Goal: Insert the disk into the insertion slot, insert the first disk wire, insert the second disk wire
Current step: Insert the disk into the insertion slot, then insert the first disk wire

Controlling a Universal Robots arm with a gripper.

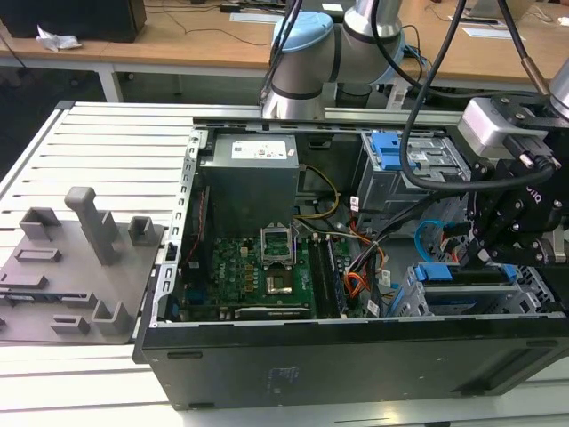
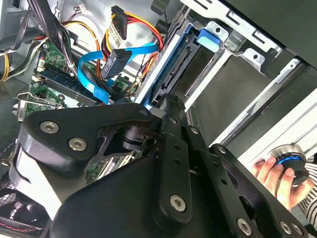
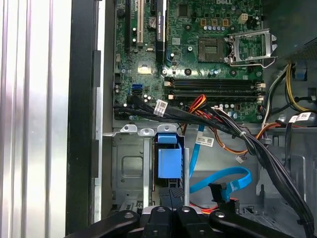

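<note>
1. The gripper [image 1: 484, 260] is down inside the open PC case [image 1: 356, 365], over at the exterior view's right, right above the drive cages.
2. As far as I can see, its fingers are pressed together with no gap, in both wrist views [image 2: 171, 101] [image 3: 171, 194]. The tip sits against the end of the disk.
3. The disk [image 1: 467, 290] is already sitting in the slot [image 1: 404, 301], with its blue caddy tab poking out at the end. In the first wrist view the blue caddy [image 3: 169, 161] stands inside the silver cage [image 3: 129, 168]. In the second wrist view the grey face of the disk [image 2: 198, 64] is framed by the cage rim [image 2: 242, 49].
4. The blue wire [image 1: 425, 233] curls in a loop just beside the slot, between it and the motherboard [image 1: 258, 267].
5. Its black plug [image 2: 116, 62] hangs loose near the disk's edge and isn't touching it from what I can see. Both wrist views show the same loop [image 2: 89, 74] [image 3: 223, 177].
6. An orange-red-black bundle [image 2: 133, 22] runs near the blue wire, and its connector looks free too.
7. In the second wrist view a person's hand [image 2: 270, 173] rests on a round knob [image 2: 291, 163] with a blue ring, outside the case.
8. A grey fixture plate [image 1: 71, 267] lies on the table at the exterior view's left, well apart from the gripper.
</note>
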